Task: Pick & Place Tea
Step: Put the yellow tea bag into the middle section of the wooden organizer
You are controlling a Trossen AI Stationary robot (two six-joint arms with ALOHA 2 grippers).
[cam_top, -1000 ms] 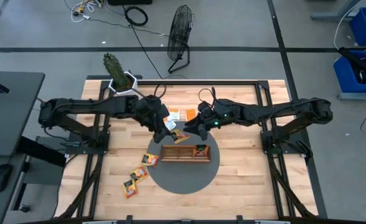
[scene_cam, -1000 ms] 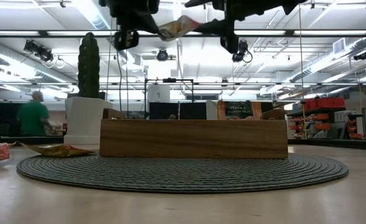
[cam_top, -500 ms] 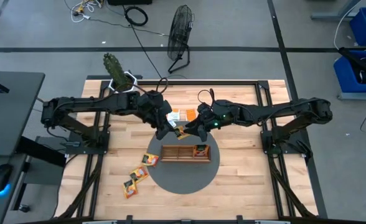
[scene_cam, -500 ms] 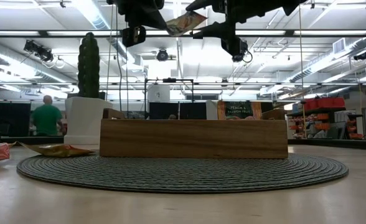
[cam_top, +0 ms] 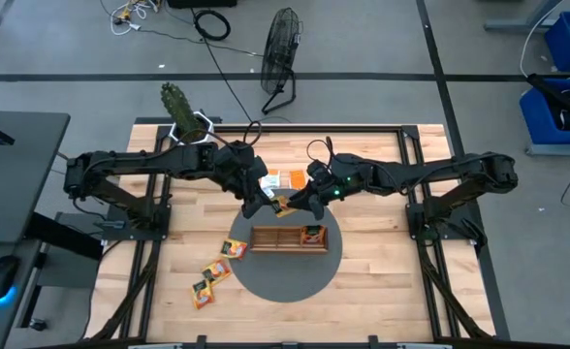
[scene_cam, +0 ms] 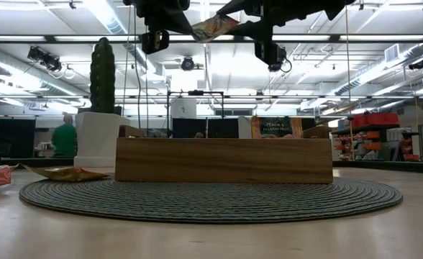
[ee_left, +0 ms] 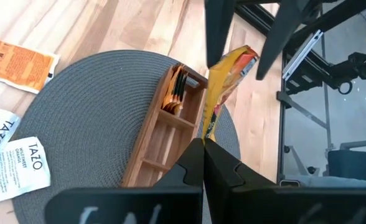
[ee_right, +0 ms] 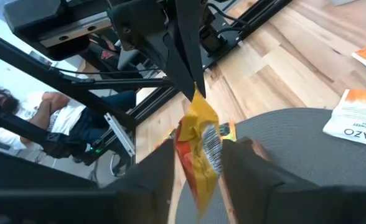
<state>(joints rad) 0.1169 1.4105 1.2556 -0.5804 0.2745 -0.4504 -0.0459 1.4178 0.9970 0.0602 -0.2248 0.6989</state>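
A: Yellow sachet [cam_top: 281, 206], red and dark print on it, held in the air between the two sets of fingers, above the far edge of the grey woven mat [cam_top: 266, 279]. Low view has it up near the top, well clear of the wooden tray [scene_cam: 224, 160].

B: Who has it?

A: Left gripper [cam_top: 262, 202] for certain. Its fingers [ee_left: 195, 163] are pressed together on one edge of the sachet [ee_left: 223, 84], which stands out straight ahead of them. Right gripper [cam_top: 298, 205] faces it from the opposite side; its fingers [ee_right: 147, 167] are spread, one on each side of the sachet [ee_right: 198, 144]. Touching or not, cannot tell.

B: Tray contents?

A: Several orange-and-dark sachets in the right-hand end compartment [cam_top: 313, 234], seen from above. The tray sits on the mat, below the fingers.

B: Other tea?

A: White and orange sachets [cam_top: 283, 180] flat on the worktop [cam_top: 382, 271] just beyond both grippers. Orange ones [cam_top: 213, 273] scattered off the mat's left edge, well apart from the fingers.

B: Anything else?

A: Potted cactus [cam_top: 180, 113] at the far left corner. A person in green [scene_cam: 65, 137] in the room behind.
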